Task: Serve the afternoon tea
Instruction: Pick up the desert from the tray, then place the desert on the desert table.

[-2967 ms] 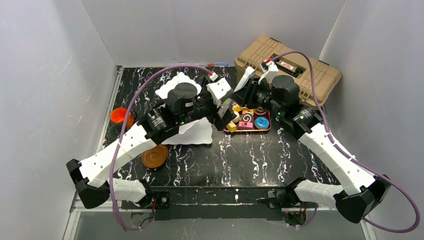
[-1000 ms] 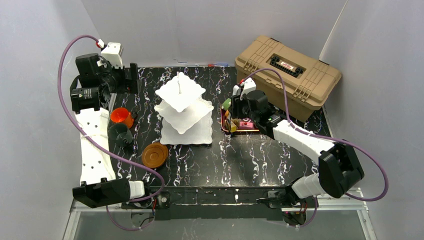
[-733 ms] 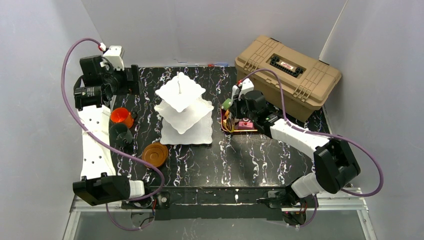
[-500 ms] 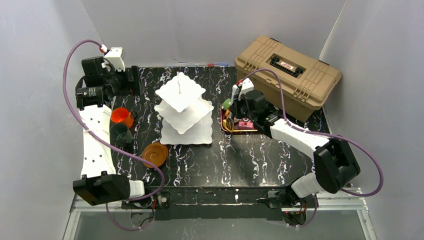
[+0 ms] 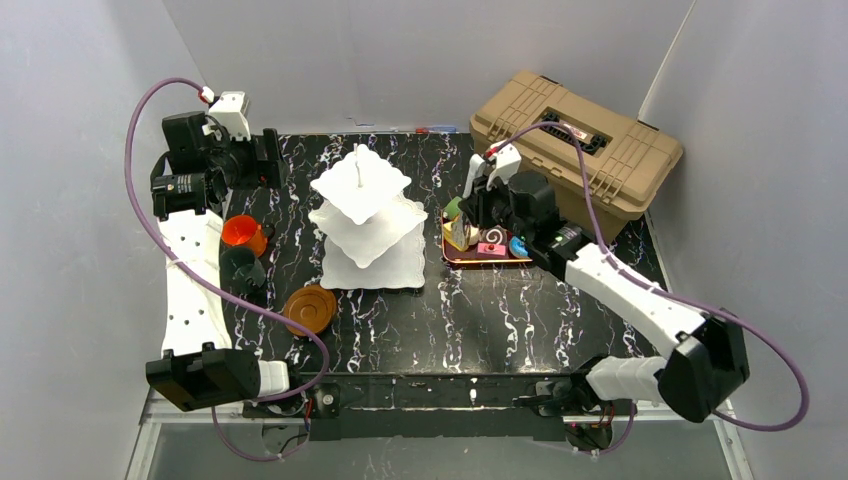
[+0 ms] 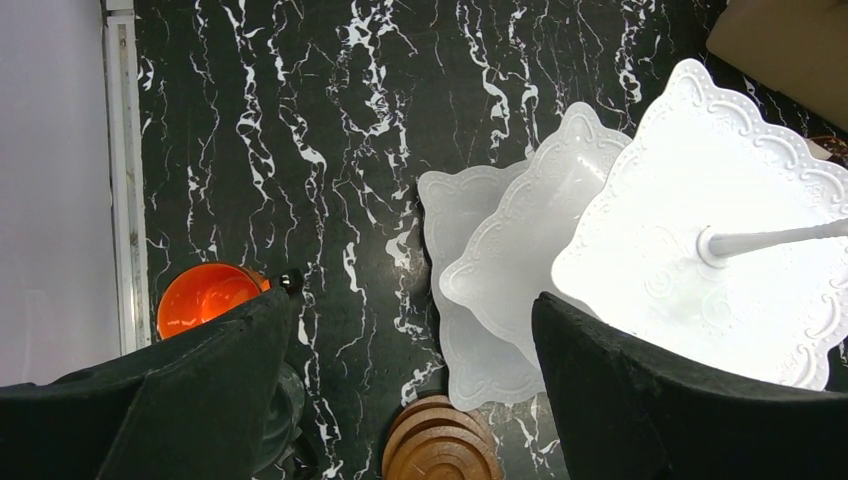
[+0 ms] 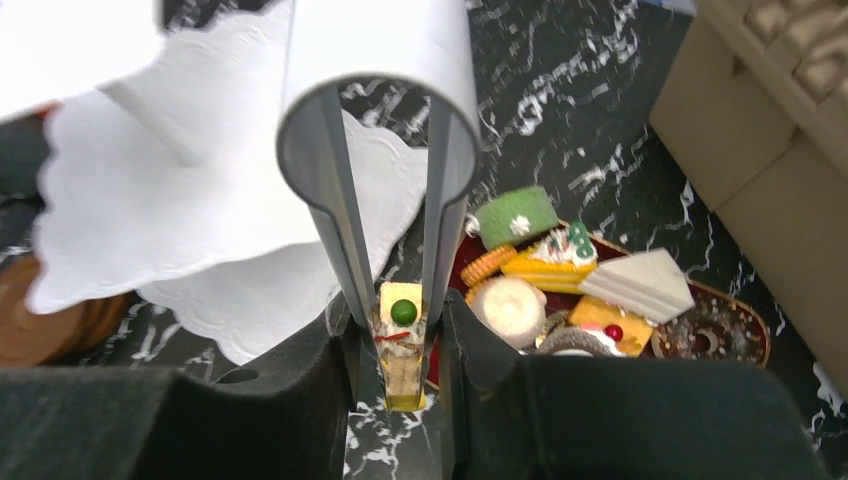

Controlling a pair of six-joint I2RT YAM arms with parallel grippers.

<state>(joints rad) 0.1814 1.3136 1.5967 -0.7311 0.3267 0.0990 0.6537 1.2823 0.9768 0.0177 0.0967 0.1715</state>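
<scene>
Toy pastry (image 7: 402, 335) pinched in tongs (image 7: 328, 180), tongs in right tool (image 7: 400, 365)

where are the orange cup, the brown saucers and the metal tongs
orange cup (image 5: 241, 232): top external view, on its open inside
brown saucers (image 5: 309, 309): top external view, centre of the top saucer
metal tongs (image 7: 375, 45): right wrist view, on the curved bend joining the two arms

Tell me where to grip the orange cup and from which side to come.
Probably best to take the orange cup by its rim, from above. It stands upright with its mouth open, so one finger can slip inside the wall. Pick the far edge, since the dark cup stands close on its near side.
</scene>
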